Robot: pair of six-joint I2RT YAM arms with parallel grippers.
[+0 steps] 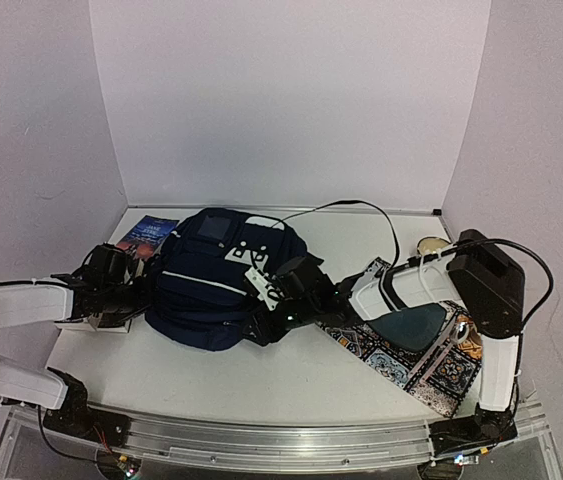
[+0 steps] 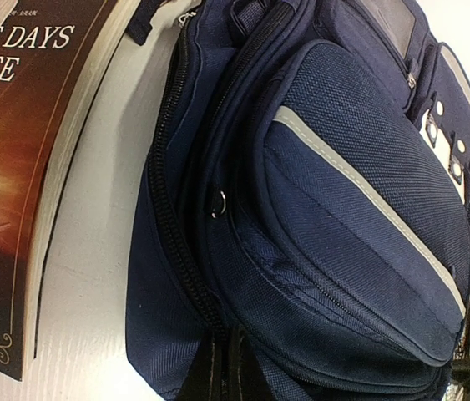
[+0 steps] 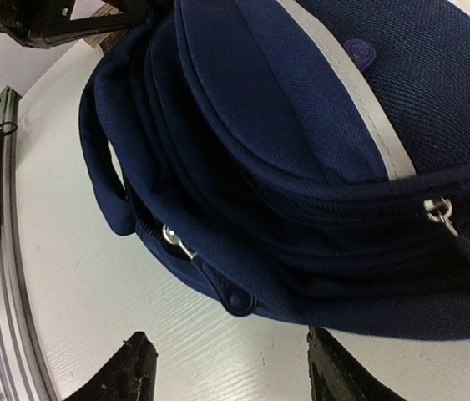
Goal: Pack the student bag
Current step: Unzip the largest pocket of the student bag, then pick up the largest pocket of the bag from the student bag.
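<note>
Large dark navy fabric backpack with white stripe trim [image 1: 211,285] is lying flat on the white bench [image 1: 291,385], between the two grippers. Left gripper [image 1: 137,290] is sitting at the backpack's left edge, jaws closed; cannot tell whether any fabric is pinched. Right gripper [image 3: 230,369] is hovering at the backpack's near right edge, jaws standing apart, bare bench showing between them, gripping nothing. Dark-covered paperback book [image 1: 147,236] is lying just beyond the backpack's far left corner. Patterned fabric mat [image 1: 416,365] is lying right of the backpack, under the right arm. Open bench is running along the backpack's near side.
</note>
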